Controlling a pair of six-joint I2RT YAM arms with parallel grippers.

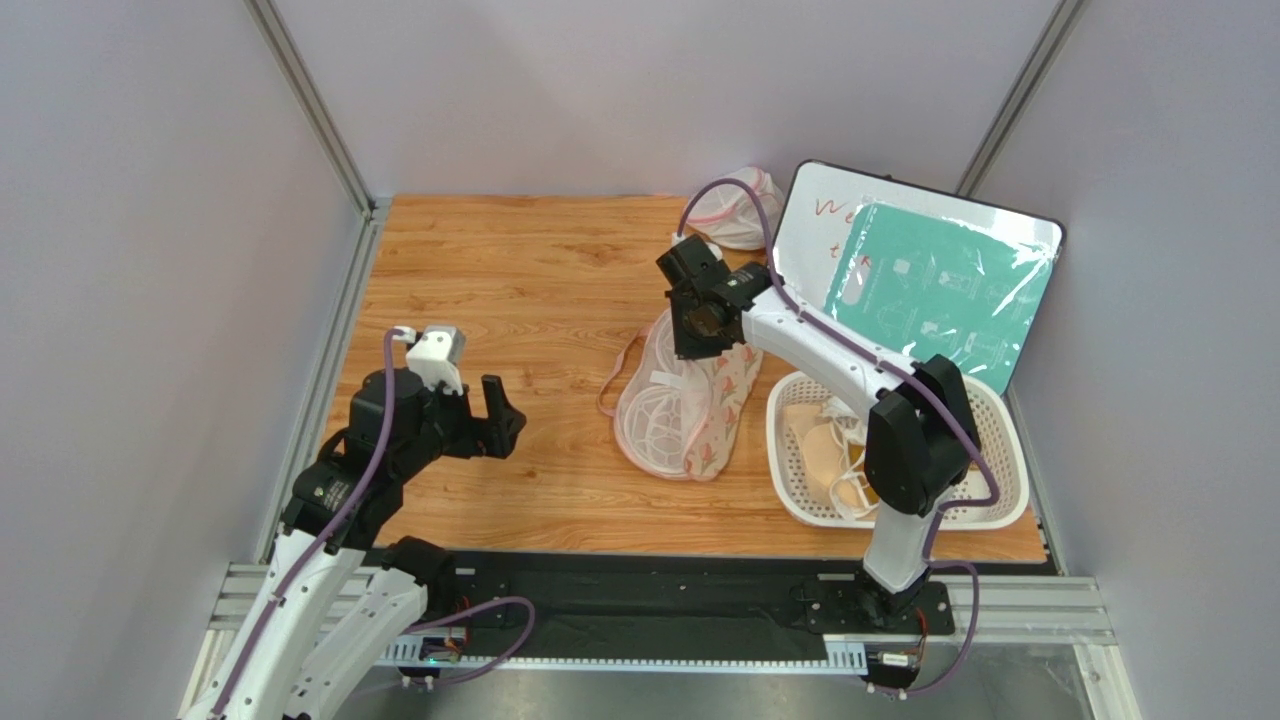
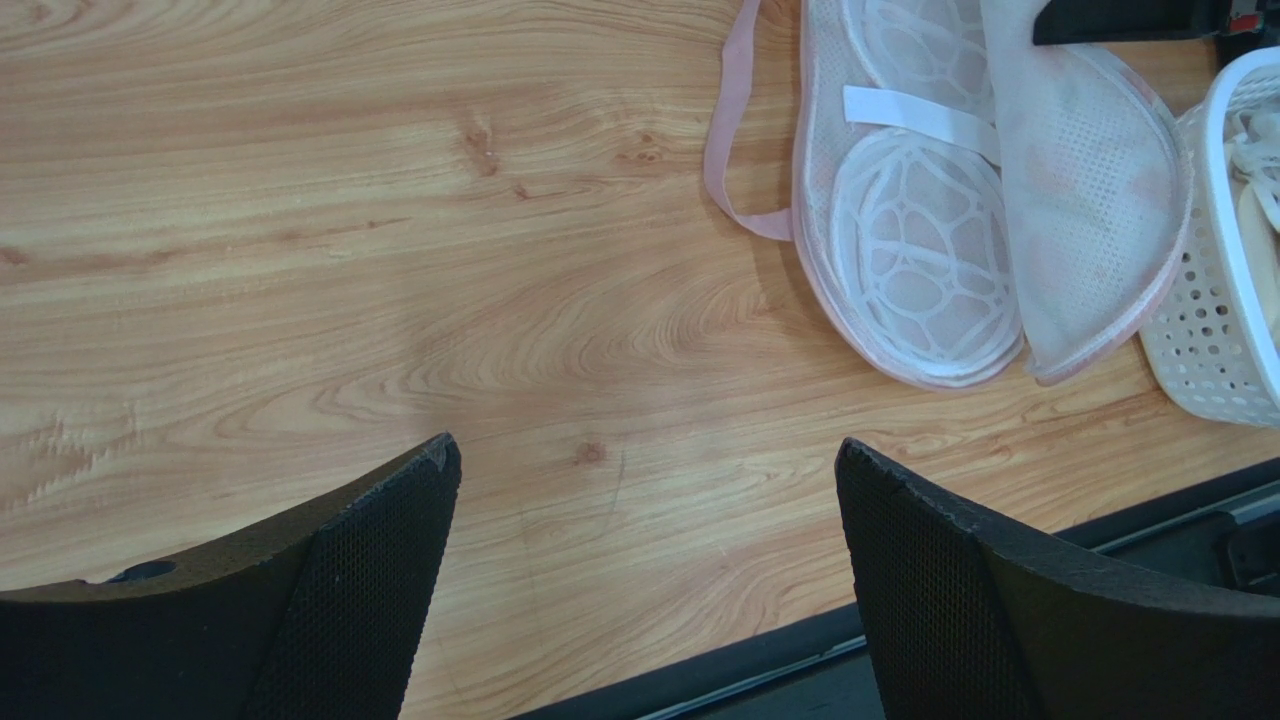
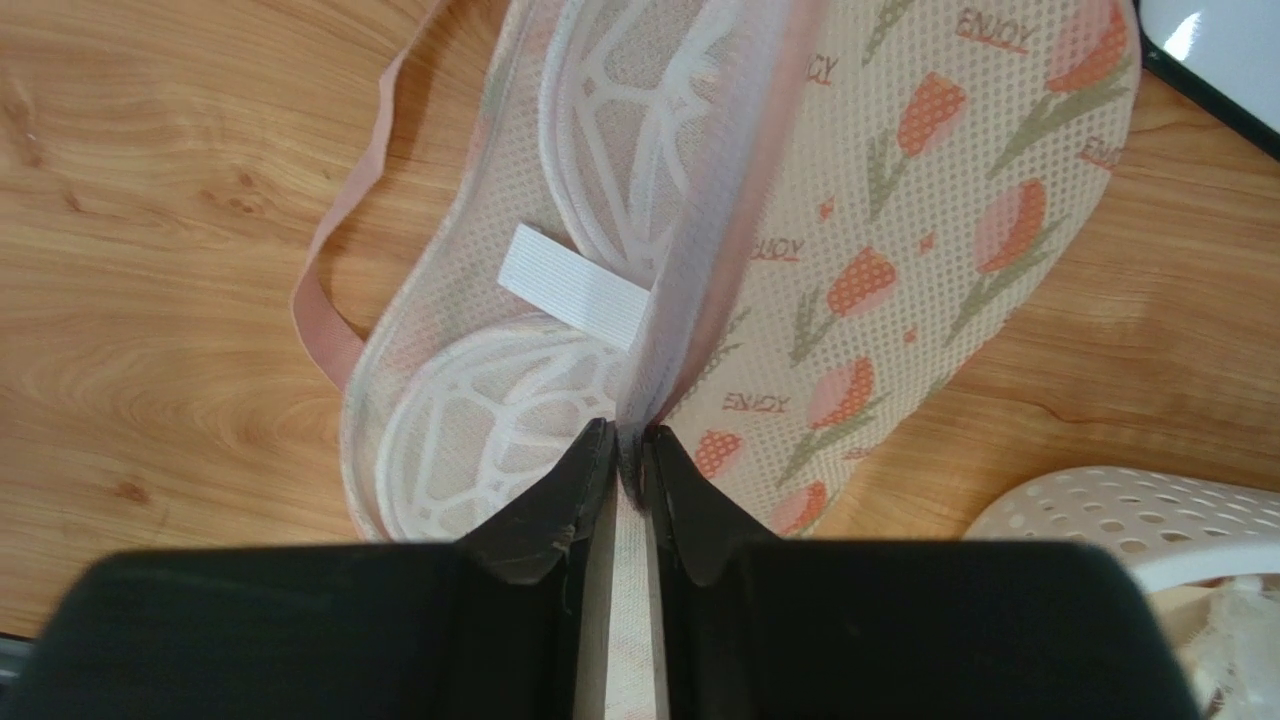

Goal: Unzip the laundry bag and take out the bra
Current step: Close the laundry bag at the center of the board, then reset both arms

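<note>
So: right gripper (image 3: 631, 444) pinched tight on the pink seam of the laundry bag (image 1: 684, 405) | bag's in the middle of the table (image 1: 511, 285), long axis near-to-far, right under that arm | left gripper (image 2: 646, 450) spread wide, bag well off to its right

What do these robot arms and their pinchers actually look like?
The left arm and right arm have white links, chunky black joints and a purple cable each. The left tool and right tool end in two black wedge-shaped fingers; the left's look finely dotted. A white box tops the left wrist.
</note>
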